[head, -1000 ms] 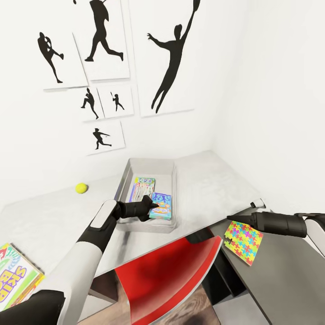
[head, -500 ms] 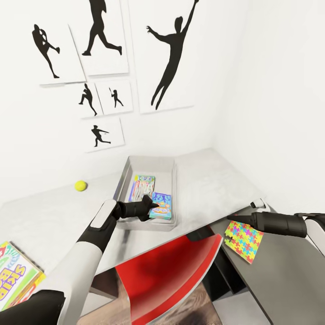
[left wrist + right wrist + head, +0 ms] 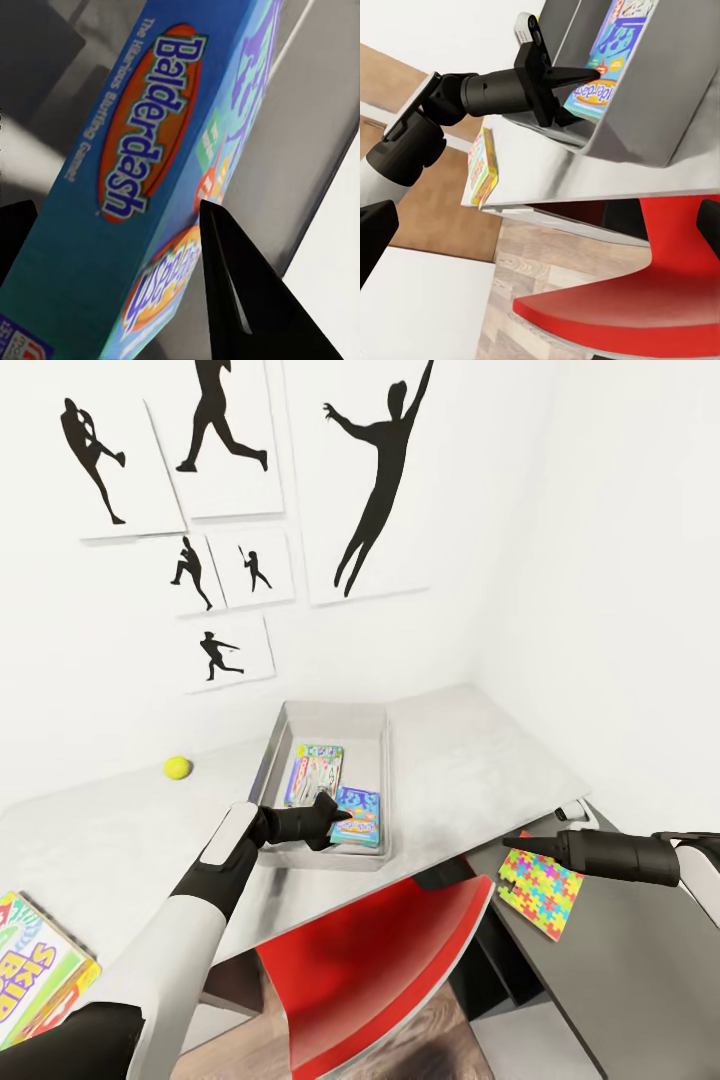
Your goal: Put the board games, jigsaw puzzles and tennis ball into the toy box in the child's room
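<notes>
The toy box [image 3: 283, 732] sits on the table [image 3: 120, 840] with a blue-white board game [image 3: 315, 772] lying flat inside. My left gripper [image 3: 337, 819] is shut on a second blue-white board game [image 3: 360, 815], labelled Balderdash [image 3: 142, 150], held tilted at the tray's near end; the right wrist view shows that grip [image 3: 562, 79] from the side. The tennis ball [image 3: 177, 767] rests left of the tray. A large yellow-green board game [image 3: 30, 980] lies at the table's near left corner. My right gripper [image 3: 508, 846] hovers open just above a jigsaw puzzle [image 3: 540, 888] on the lower dark section.
A red chair [image 3: 380, 970] stands under the table's front edge between my arms. White walls close the corner behind and to the right, with silhouette posters [image 3: 370, 480] above the tray. Wood floor [image 3: 547, 262] lies below.
The whole picture has shifted slightly, so the camera moved. Both grippers keep their places, and the left one still holds the Balderdash box in the tray.
</notes>
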Motion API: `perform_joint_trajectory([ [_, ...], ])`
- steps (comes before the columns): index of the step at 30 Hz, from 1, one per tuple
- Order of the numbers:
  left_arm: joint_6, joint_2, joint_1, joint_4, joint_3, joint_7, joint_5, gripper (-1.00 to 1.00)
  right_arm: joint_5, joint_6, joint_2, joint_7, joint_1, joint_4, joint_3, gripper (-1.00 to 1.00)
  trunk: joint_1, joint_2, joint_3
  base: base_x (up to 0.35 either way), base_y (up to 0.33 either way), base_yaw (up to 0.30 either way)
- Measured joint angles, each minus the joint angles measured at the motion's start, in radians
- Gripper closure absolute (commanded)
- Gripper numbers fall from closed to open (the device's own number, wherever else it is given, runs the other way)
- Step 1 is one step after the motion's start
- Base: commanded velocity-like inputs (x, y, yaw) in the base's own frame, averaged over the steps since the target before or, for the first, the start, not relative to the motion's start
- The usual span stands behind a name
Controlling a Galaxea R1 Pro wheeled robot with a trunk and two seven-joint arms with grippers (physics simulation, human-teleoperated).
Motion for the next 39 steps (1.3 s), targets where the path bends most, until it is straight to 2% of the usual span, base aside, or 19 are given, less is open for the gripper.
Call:
perform_joint_trajectory([
  [2, 0.0, 0.0, 0.0, 0.0, 0.0, 0.0, 0.0, 1.0, 0.0, 0.0, 0.0, 0.0, 0.0, 0.0, 0.0, -1.0, 0.0, 0.0, 0.0, 0.0, 0.0, 0.0],
  [3, 0.0, 0.001, 0.0, 0.0, 0.0, 0.0, -0.001, -1.0, 0.0, 0.0, 0.001, 0.0, 0.0, 0.0, 0.0, -1.0, 0.0, 0.0, -0.001, 0.0, 0.0, 0.0],
  [9, 0.003, 0.002, 0.001, 0.0, 0.001, -0.01, -0.011, -1.0, 0.0, 0.0, 0.0, 0.0, 0.0, 0.0, 0.0, -1.0, 0.0, 0.0, -0.001, 0.0, 0.0, 0.0],
  [32, 0.003, 0.007, 0.002, -0.012, 0.001, -0.015, -0.013, -1.0, 0.0, 0.0, 0.0, 0.0, 0.0, 0.0, 0.0, -1.0, 0.0, 0.0, -0.001, 0.0, 0.0, 0.0],
  [39, 0.023, 0.013, 0.011, -0.113, 0.003, -0.012, -0.006, -1.0, 0.0, 0.0, 0.0, 0.0, 0.0, 0.0, 0.0, -1.0, 0.0, 0.0, -0.001, 0.0, 0.0, 0.0],
])
